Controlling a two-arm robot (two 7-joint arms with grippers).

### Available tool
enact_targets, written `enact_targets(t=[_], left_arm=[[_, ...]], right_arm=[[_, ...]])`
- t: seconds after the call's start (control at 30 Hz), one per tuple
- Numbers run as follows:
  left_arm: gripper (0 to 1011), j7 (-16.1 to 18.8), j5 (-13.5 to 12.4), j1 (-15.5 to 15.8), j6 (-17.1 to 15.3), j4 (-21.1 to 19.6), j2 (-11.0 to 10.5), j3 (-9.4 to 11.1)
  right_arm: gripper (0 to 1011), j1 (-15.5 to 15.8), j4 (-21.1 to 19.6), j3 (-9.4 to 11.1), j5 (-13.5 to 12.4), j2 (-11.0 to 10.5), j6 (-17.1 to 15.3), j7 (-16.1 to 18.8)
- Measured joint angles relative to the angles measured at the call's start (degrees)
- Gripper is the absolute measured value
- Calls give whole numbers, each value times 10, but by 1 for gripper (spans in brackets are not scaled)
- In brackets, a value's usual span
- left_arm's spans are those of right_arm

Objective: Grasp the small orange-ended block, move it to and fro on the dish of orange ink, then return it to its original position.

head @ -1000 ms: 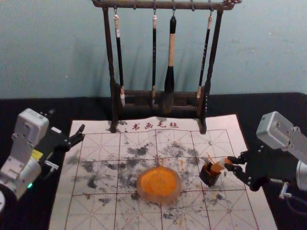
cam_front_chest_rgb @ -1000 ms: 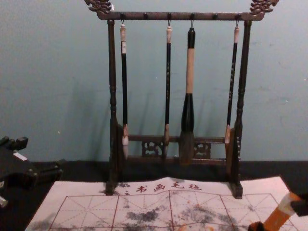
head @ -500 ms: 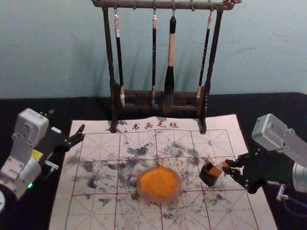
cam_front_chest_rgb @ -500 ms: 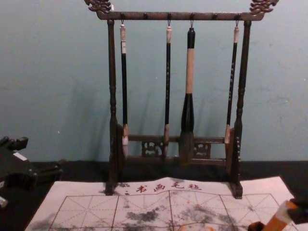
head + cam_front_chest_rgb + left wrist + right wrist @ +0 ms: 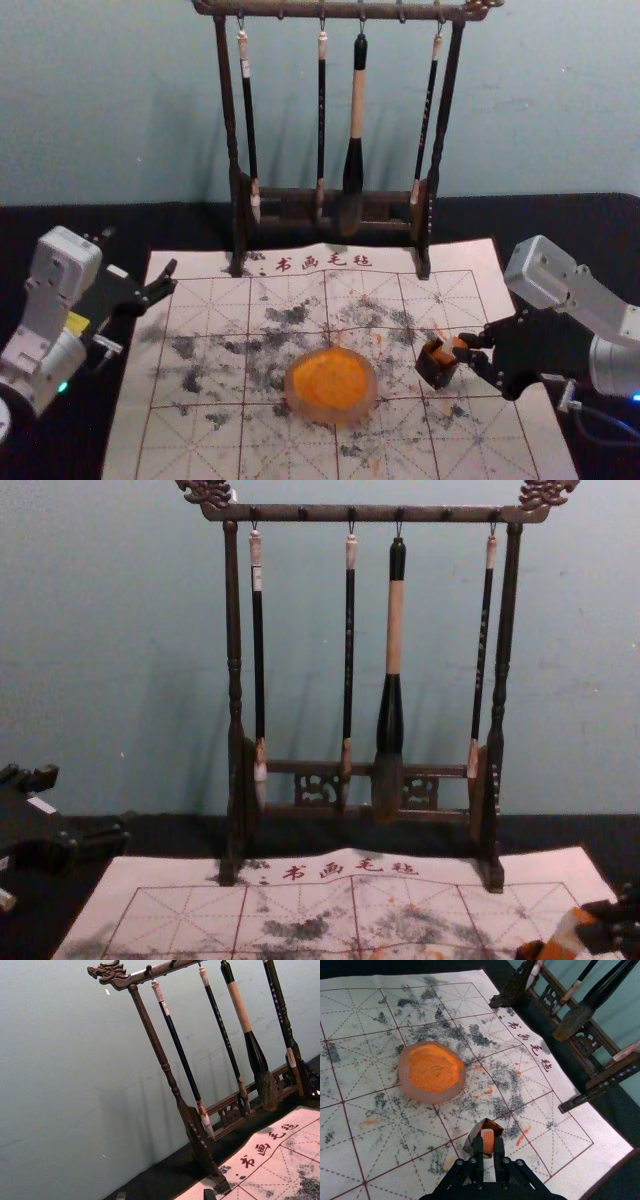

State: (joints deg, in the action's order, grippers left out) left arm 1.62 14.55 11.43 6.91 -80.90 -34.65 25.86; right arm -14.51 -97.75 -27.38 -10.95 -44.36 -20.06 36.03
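While L arm sits parked L, R arm reaches inward over mat, jaws clamped on block.

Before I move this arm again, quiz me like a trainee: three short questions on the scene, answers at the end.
1. Count: how many brushes hang from the wooden rack?
2. True or false: the orange-ended block is lying on the ink dish.
3. Choose: which has the block between its fingers?
(a) left gripper
(b) right gripper
(c) neither

Key:
1. Four.
2. False; it is at the small dark box, to the right of the dish.
3. b; the left gripper is off on the left of the scene.
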Motion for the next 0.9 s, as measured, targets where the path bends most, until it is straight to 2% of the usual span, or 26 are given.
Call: enact_targets(t=[0.47,0.9], left_arm=[[1001,0,0,0,0,0,0,0],[1001,0,0,0,0,0,0,0]], right_arm=[[91,-22,22,-21,13,15,-6,7],[91,-32,34,-33,25,21,-11,12]])
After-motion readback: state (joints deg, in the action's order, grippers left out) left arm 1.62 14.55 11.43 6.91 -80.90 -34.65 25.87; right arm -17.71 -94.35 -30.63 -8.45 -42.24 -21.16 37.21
